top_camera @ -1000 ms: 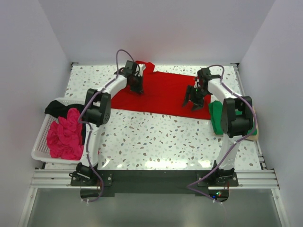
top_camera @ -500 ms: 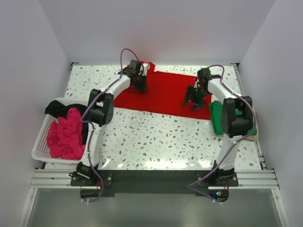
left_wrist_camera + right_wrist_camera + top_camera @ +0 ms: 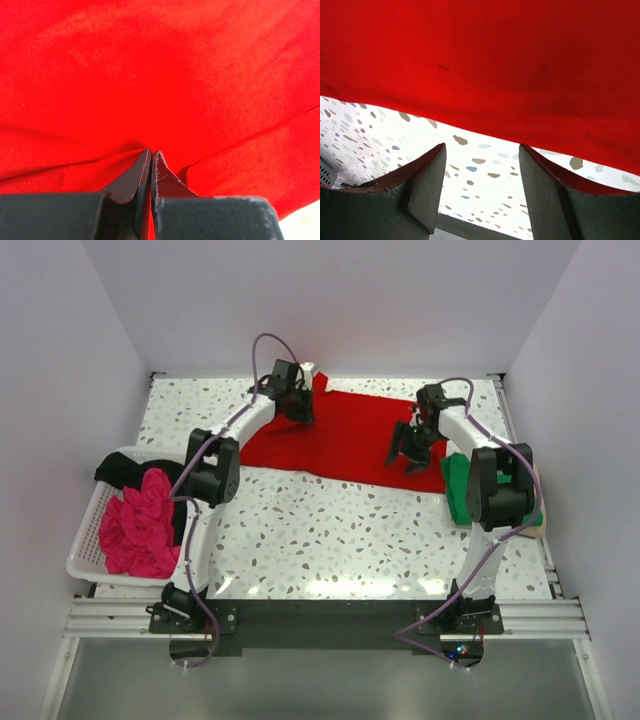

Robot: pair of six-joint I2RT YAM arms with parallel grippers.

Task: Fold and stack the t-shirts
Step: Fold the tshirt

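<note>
The red t-shirt [image 3: 350,440] lies spread across the back of the table [image 3: 330,530]. My left gripper [image 3: 299,410] is at its back left part, shut on a pinch of the red cloth [image 3: 150,75]; creases run into the closed tips [image 3: 151,152]. My right gripper [image 3: 409,456] hovers open over the shirt's near right edge [image 3: 480,60], nothing between its fingers [image 3: 482,150]. A folded green t-shirt [image 3: 458,485] sits at the right edge. The magenta t-shirt [image 3: 140,525] and the black one [image 3: 122,470] are bunched in the basket.
The white slotted basket [image 3: 84,552] stands at the table's left edge. White walls close in the back and both sides. Speckled tabletop shows between the red shirt and the arm bases.
My left gripper has moved right and toward the back, drawing the shirt's left part with it. The right arm has stayed still.
</note>
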